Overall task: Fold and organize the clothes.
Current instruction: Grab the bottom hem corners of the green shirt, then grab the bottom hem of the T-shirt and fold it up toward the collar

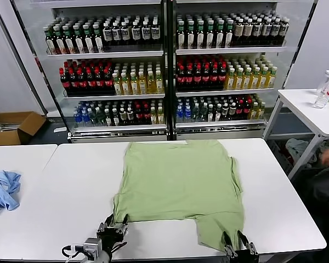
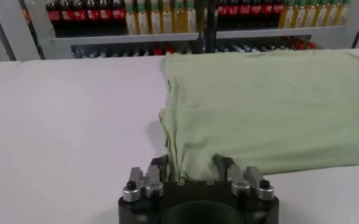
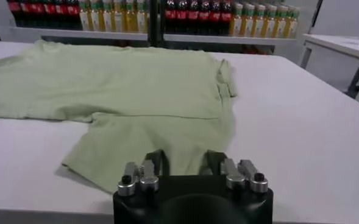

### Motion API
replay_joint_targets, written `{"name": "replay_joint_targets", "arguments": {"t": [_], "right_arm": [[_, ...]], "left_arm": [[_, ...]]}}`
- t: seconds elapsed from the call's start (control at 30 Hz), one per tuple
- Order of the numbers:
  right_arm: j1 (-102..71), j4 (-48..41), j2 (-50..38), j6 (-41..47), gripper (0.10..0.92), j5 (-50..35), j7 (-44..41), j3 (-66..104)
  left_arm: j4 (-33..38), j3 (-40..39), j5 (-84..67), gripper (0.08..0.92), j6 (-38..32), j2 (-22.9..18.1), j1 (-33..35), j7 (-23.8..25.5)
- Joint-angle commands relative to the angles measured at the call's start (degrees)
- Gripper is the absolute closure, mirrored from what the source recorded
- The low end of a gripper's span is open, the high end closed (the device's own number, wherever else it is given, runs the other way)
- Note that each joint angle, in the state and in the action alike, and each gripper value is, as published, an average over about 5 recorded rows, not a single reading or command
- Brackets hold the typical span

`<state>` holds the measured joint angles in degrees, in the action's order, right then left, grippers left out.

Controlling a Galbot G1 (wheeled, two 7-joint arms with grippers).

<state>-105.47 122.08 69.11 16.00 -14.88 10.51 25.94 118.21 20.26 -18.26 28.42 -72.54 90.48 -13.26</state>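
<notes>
We see the light green short-sleeved cotton T-shirt (image 1: 178, 189) lying flat at the centre of the white rectangular table (image 1: 71, 192), plain side up. Our left gripper (image 1: 114, 228) sits at its 7 o'clock corner, fingers apart astride the hem. Our right gripper (image 1: 240, 244), at 5 o'clock, straddles the protruding flap, fingers apart. A crumpled light blue garment (image 1: 3, 189) lies at 9 o'clock.

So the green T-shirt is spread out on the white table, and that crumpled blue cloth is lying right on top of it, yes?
Not quite. The green T-shirt is spread on the white table, but the crumpled blue cloth is not on it. The head view shows the cloth on a separate table to the robot's left, apart from the shirt.
</notes>
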Motion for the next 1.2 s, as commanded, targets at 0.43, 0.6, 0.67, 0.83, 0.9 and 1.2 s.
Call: {"name": "replay_joint_targets", "arguments": {"t": [0.43,0.6,0.67,0.83,0.9,1.2], "right_arm": [[9.9,7.6,-8.1,-1.8,0.919,-8.1,0.1,9.1],[21.4,1.6,-11.9,-0.8,0.919,-12.3,0.8,7.7],[27.1,-2.0,-13.5,-0.5,0.919,-12.8,0.8,5.3],[40.7,-14.2,-15.9,0.1,0.919,-12.1,0.0,-4.1],[45.3,-18.1,-16.2,0.6,0.919,-11.0,-0.7,-7.6],[53.9,-27.4,-13.2,4.1,0.868,-1.4,-3.5,-16.3]], "left_arm": [[8.1,3.6,-10.9,0.915,-7.9,7.3,-3.0,7.1],[3.9,2.9,-14.0,0.916,-7.5,10.2,-10.1,8.4],[1.5,2.1,-14.7,0.916,-7.4,11.0,-13.1,8.7],[-6.9,-0.8,-13.8,0.916,-7.1,10.3,-21.4,8.9],[-9.6,-2.5,-10.5,0.916,-6.8,9.7,-23.6,8.9],[-16.9,-7.6,-2.6,0.916,-5.7,6.2,-27.9,7.4]]}}
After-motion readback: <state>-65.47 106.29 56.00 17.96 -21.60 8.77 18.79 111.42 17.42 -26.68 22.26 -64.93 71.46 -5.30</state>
